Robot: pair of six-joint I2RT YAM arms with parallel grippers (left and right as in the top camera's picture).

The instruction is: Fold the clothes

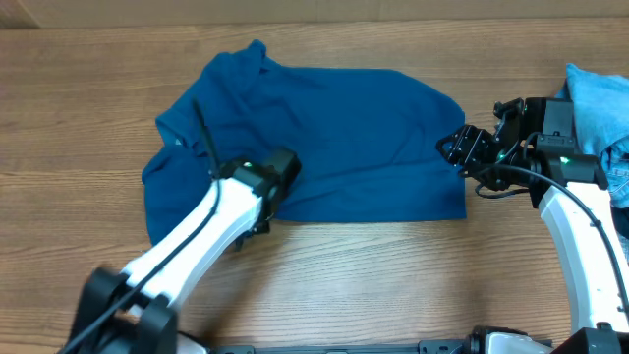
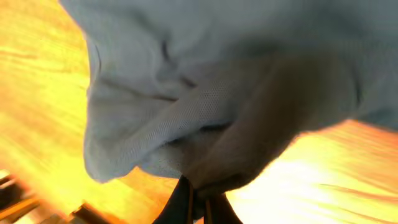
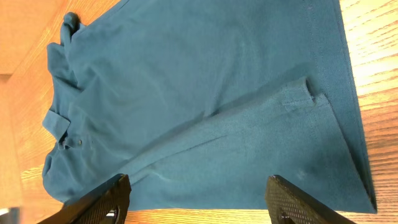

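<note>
The clothes in play are one deep-blue polo shirt (image 1: 334, 138) lying spread across the middle of the wooden table. My left gripper (image 1: 273, 192) sits at the shirt's front-left edge. In the left wrist view its fingers (image 2: 186, 205) are shut on a bunched fold of the shirt (image 2: 205, 118), lifted off the wood. My right gripper (image 1: 462, 147) hovers at the shirt's right edge, open. In the right wrist view its fingertips (image 3: 118, 190) stand wide apart over the shirt (image 3: 205, 106), holding nothing. The collar and a button (image 3: 62, 130) show at the left.
A light-blue garment (image 1: 600, 93) and a piece of denim (image 1: 619, 177) are piled at the table's right edge, behind my right arm. Bare wood (image 1: 393, 285) runs along the front of the shirt.
</note>
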